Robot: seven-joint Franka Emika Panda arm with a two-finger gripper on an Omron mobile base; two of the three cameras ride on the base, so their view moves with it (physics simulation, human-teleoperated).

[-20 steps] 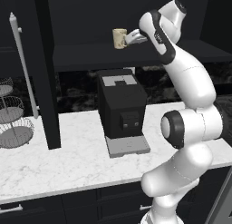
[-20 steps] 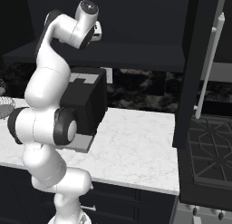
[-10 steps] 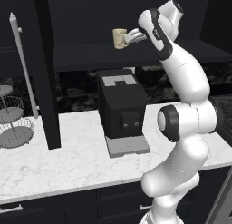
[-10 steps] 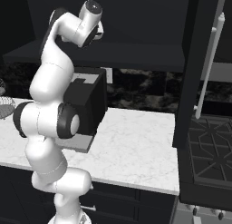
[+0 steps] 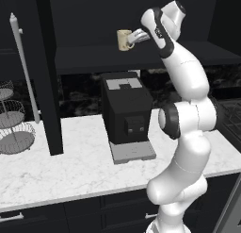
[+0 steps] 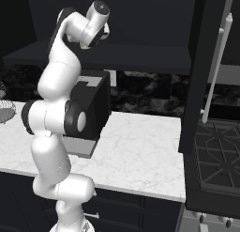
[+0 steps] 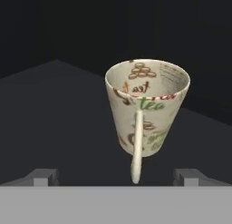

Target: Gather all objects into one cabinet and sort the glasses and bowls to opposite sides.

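The arm reaches up and back into the dark cabinet (image 5: pixel 141 57), its hand level with the inner shelf. On that shelf stands the beige cup (image 5: pixel 124 39), upright, cream with mottled brown and green print and a thin handle that faces the hand. The gripper (image 5: pixel 137 37) sits just beside the cup on its handle side. In the hand view the beige cup (image 7: pixel 146 107) stands straight ahead, its handle pointing back at the camera, and the two light grey fingertips (image 7: pixel 44 177) rise far apart at the bottom corners. The jaws stand spread wide with nothing between them; the cup rests on the shelf by itself, apart from the tips.

Below the shelf, a black coffee machine (image 5: pixel 127 112) stands on the white marble counter (image 5: pixel 70 166). A tiered wire basket (image 5: pixel 12 128) stands at the counter's left end. The cabinet door (image 5: pixel 47 76) hangs open, its long silver handle (image 5: pixel 23 67) upright to the left. In the right base view a stove (image 6: pixel 218 165) sits beyond the counter's right end.
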